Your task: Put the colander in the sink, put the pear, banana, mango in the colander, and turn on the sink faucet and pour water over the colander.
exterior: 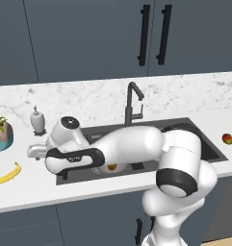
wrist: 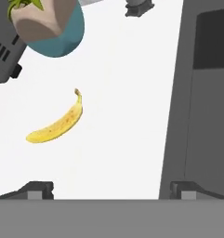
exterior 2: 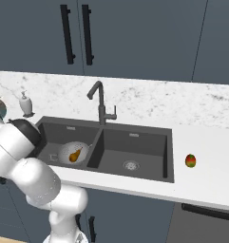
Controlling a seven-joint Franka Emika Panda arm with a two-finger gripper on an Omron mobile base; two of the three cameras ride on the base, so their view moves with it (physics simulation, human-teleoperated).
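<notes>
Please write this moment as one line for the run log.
colander in sink left basin | pear inside | banana, mango on counter | gripper open above counter near banana

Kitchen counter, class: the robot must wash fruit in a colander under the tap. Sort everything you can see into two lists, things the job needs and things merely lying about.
Needed for the job:
sink
colander
pear
banana
mango
sink faucet
gripper

Just lying about:
soap dispenser
potted plant in a teal bowl
cabinets
</notes>
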